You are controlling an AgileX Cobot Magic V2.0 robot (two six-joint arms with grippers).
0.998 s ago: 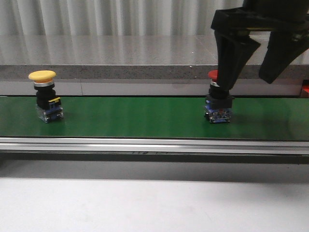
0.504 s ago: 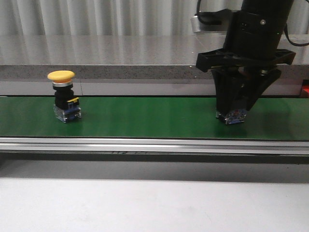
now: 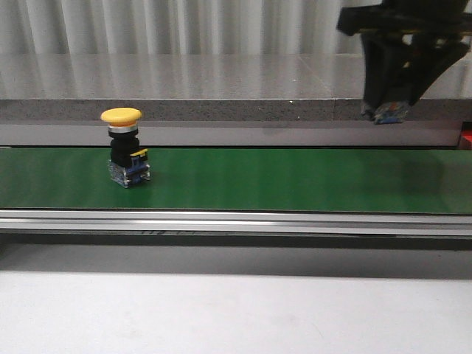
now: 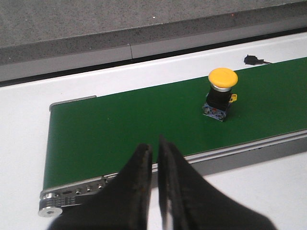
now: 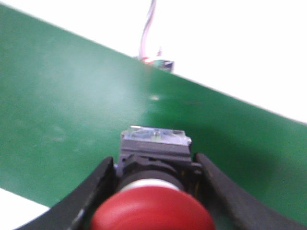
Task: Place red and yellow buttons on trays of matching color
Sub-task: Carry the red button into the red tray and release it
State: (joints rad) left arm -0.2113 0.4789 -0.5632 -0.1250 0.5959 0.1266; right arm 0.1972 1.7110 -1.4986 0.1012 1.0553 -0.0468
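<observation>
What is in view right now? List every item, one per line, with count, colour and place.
yellow button: one, yellow cap, black body, blue base; upright on the belt, left part in the front view.
red button: one, red cap, clear-blue base; held off the belt in the right pincer, upper right in the front view.
conveyor belt: one, green, metal rail along the near edge; across the middle.
grey ledge: one, speckled grey; behind the belt.
left pincer: one, black, fingers nearly together, empty; over the belt's near edge.
right pincer: one, black; raised above the belt, gripping the red button.
</observation>
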